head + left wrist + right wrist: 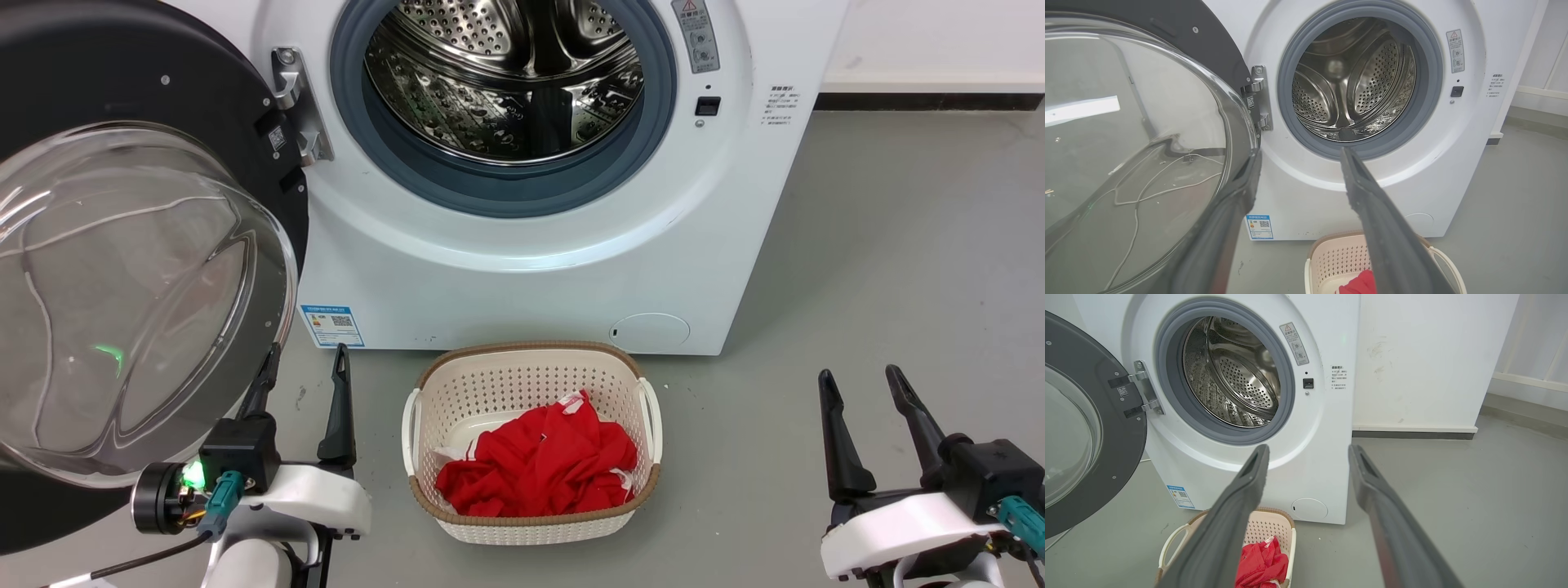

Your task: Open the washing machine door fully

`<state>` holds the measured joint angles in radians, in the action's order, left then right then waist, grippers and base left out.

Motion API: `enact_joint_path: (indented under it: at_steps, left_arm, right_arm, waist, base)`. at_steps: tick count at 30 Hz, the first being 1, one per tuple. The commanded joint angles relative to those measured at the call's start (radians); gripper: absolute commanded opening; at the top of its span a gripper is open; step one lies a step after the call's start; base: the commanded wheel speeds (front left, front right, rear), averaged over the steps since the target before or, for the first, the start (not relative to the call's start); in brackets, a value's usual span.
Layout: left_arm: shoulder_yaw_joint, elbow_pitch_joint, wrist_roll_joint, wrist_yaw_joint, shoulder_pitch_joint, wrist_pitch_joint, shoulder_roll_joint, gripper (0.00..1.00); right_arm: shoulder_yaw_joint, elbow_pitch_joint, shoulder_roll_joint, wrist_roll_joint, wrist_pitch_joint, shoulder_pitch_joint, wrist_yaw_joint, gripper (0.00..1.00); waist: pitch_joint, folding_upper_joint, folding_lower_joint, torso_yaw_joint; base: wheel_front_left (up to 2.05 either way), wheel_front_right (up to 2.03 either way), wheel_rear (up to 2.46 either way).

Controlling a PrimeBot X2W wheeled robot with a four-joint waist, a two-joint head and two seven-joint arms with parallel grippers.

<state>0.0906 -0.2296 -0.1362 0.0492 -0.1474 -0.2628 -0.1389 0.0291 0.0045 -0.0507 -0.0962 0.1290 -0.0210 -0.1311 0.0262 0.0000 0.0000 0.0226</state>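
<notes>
The washing machine [506, 278] stands white at the far side of the grey floor [898, 286]. Its mouth is uncovered, with a blue-grey gasket [506, 192] around the perforated steel drum [506, 82].

Low on its front at the left is a small blue label [332, 325] with a QR code, the print too small to read. Right of the mouth, a grey sticker [695, 33] carries a red warning triangle and is cut off by the top edge of the head view. Below it sits a square black latch slot [708, 105]. Further right, a few lines of tiny black characters [782, 106] cannot be made out. A round cap [651, 332] sits low on the right.

The washing machine door [139, 269] stands open on the metal hinge [298, 114] at the machine's left, out toward the near left, with its glass bowl facing the robot. A small QR tag [277, 137] sits on its black rim by the hinge. The head view cuts off the door's left and top.

The left gripper [307, 353] is spread and grasps nothing. Its left finger [1229, 228] runs along the bowl's edge and may be touching the glass, though glare leaves that unclear. The right gripper [860, 374] hovers at the near right, well apart from the machine, fingers parted and empty.

A cream basket [531, 351] sits on the floor just in front of the machine, between the grippers. It holds a red cloth [543, 465] that partly hides something white beneath.
</notes>
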Motion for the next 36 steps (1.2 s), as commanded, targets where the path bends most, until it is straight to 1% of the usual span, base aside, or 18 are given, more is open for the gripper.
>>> enact_joint_path:
  at_steps: [1, 9, 10, 13, 24, 36]
  left_arm:
    - [-0.001, 0.001, 0.001, -0.002, 0.005, -0.003, 0.004, 1.00]
    - [-0.006, 0.007, 0.009, -0.003, 0.005, -0.003, 0.004, 1.00]
    - [-0.004, 0.004, 0.003, -0.002, 0.000, 0.000, 0.002, 0.00]
    - [-0.003, -0.021, -0.003, -0.002, 0.015, 0.007, 0.006, 0.00]
    - [-0.039, -0.025, -0.222, -0.029, 0.013, 0.068, 0.018, 0.00]
    - [-0.063, -0.018, -0.432, -0.054, 0.020, 0.115, 0.030, 0.00]
  right_arm:
    - [0.001, 0.001, 0.001, -0.006, 0.004, 0.005, 0.001, 1.00]
    - [0.001, 0.000, 0.001, -0.011, 0.003, 0.009, 0.001, 1.00]
    - [0.000, 0.000, 0.000, -0.004, 0.000, 0.000, 0.000, 0.00]
    - [-0.003, 0.025, 0.000, -0.007, -0.002, -0.013, 0.000, 0.00]
    - [0.000, 0.055, -0.008, -0.243, -0.030, 0.009, 0.000, 0.00]
    - [0.005, 0.085, -0.014, -0.462, -0.058, 0.031, 0.000, 0.00]
  waist:
    - [0.000, 0.0000, 0.0000, 0.000]
    - [0.006, 0.0000, 0.0000, -0.002]
    - [0.006, 0.0000, 0.0000, -0.002]
    - [0.006, 0.0000, 0.0000, -0.003]
    - [0.004, 0.0000, 0.0000, -0.004]
    - [0.001, 0.0000, 0.0000, -0.006]
  base:
    - [0.00, 0.00, 0.00]
    - [0.00, 0.00, 0.00]
    - [0.00, 0.00, 0.00]
    - [0.00, 0.00, 0.00]
    - [0.00, 0.00, 0.00]
    - [0.00, 0.00, 0.00]
